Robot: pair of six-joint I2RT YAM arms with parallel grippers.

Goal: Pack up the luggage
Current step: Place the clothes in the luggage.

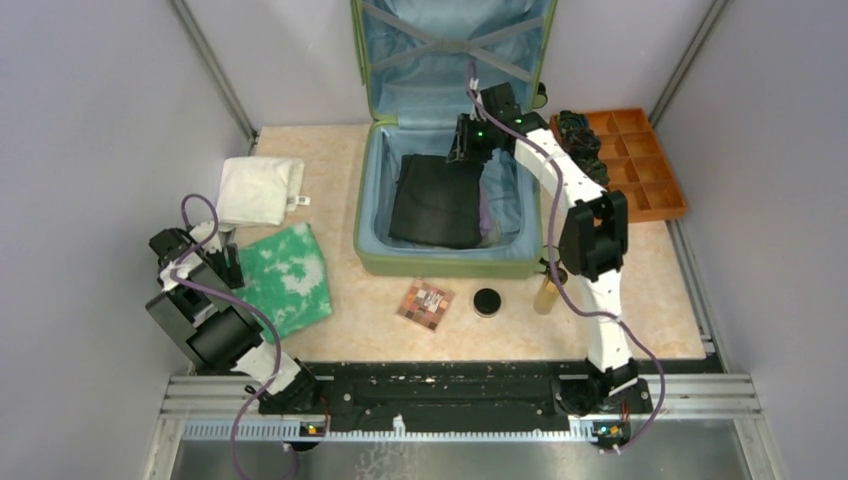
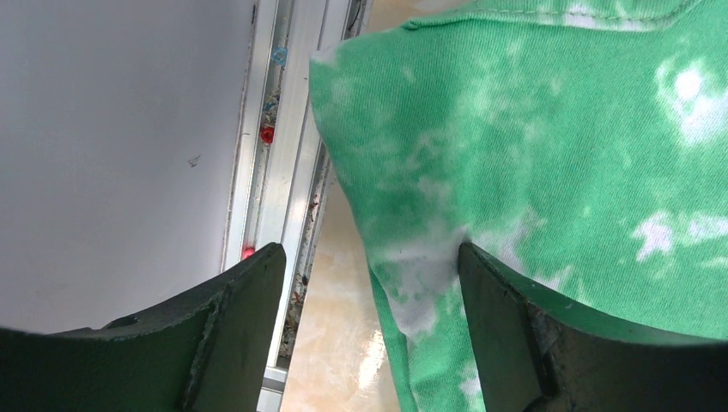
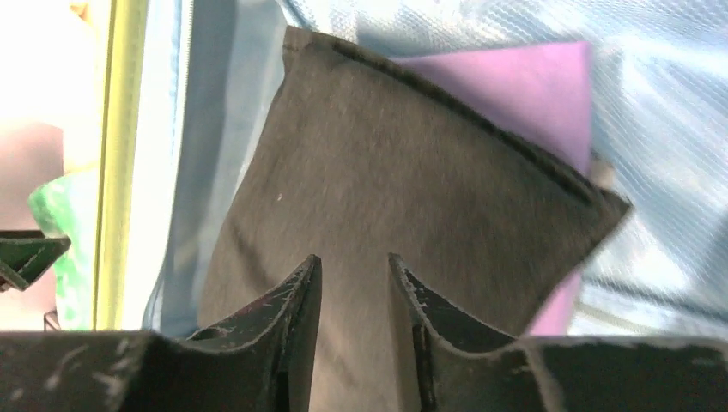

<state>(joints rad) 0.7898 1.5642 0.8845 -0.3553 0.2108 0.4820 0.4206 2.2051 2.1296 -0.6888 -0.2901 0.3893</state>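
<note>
The luggage (image 1: 450, 265) lies open at the back of the bench (image 1: 650, 290), its lid propped upright so that I can load from above. A folded black garment (image 1: 437, 200) lies flat inside, which leaves room beside it. My right hand (image 3: 354, 262) hovers over that garment, jaws narrow and pinching nothing, while my left hand (image 2: 369, 253) stands wide, straddling a corner of the green cloth (image 2: 558, 172), placed for a pick.
</note>
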